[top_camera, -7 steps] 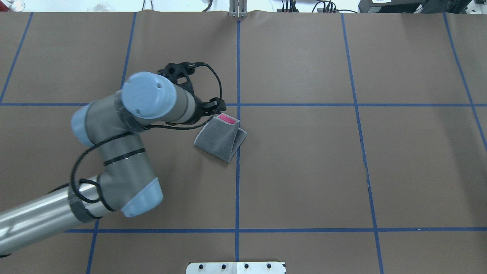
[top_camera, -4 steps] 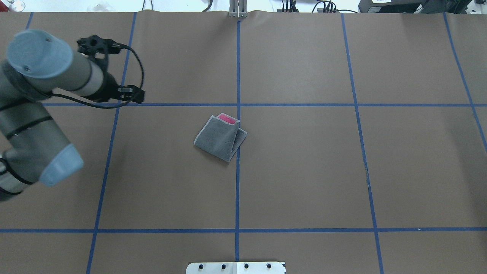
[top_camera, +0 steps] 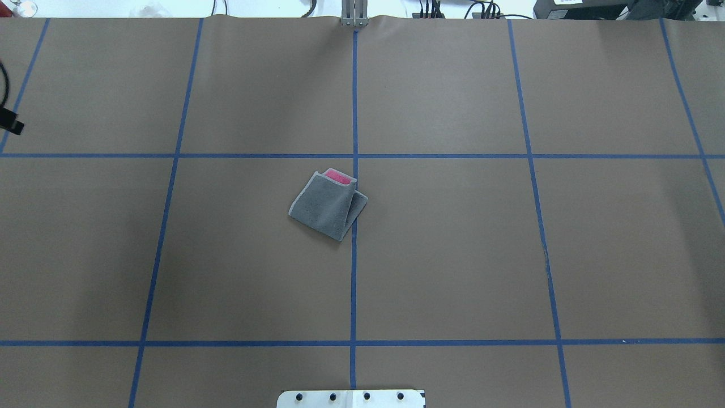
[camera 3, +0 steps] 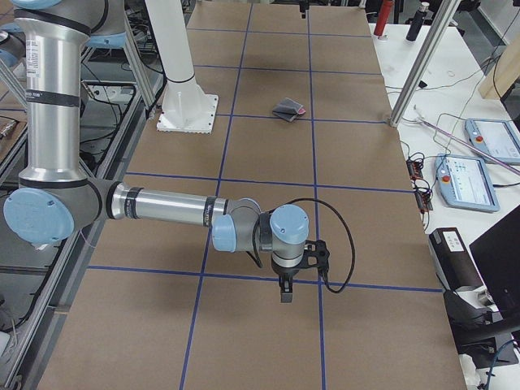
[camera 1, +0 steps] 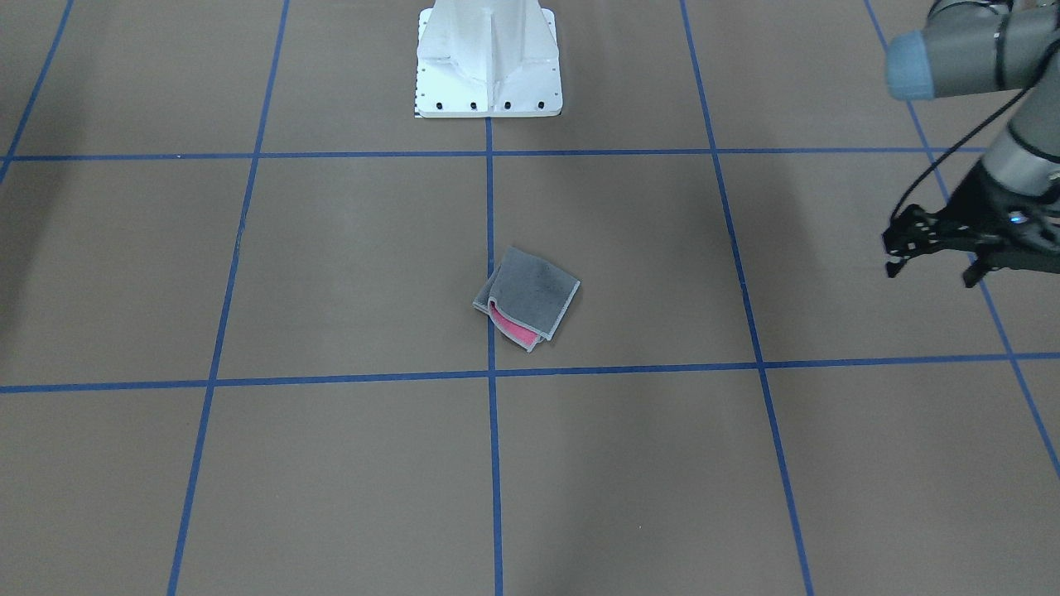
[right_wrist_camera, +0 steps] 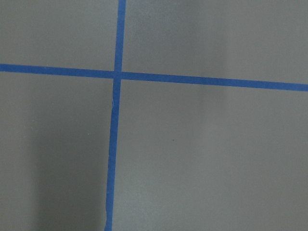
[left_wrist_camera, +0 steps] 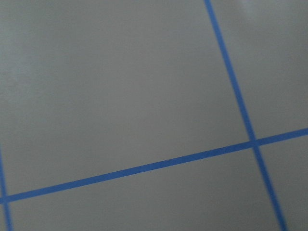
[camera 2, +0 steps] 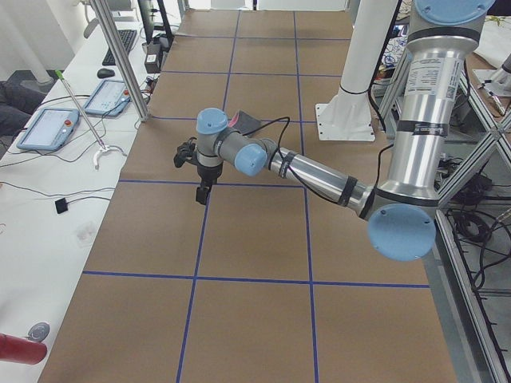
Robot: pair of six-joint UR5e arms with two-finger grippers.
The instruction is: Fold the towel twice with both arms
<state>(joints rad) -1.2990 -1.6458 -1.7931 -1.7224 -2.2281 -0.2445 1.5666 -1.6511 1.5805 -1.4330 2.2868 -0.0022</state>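
The towel (top_camera: 328,205) lies folded near the table's middle, dark grey face up, with a pink strip showing at its far edge. It also shows as the towel (camera 1: 526,298) and, small and far, the towel (camera 3: 288,108). Nothing touches it. My left gripper (camera 1: 932,273) hangs open and empty far off to the towel's side, near the table's end; only a black scrap of the left arm (top_camera: 11,126) shows at the overhead view's edge. My right gripper (camera 3: 286,286) hovers over bare table at the other end; I cannot tell whether it is open or shut.
The brown table cover (top_camera: 453,255) carries a grid of blue tape lines. The white bolted pedestal (camera 1: 489,58) stands at the robot's side of the table. Both wrist views show only cover and tape. A side bench with tablets (camera 3: 467,175) runs along the far edge.
The left arm has drawn away from the towel to the left and almost out of the overhead view. The towel has not moved.
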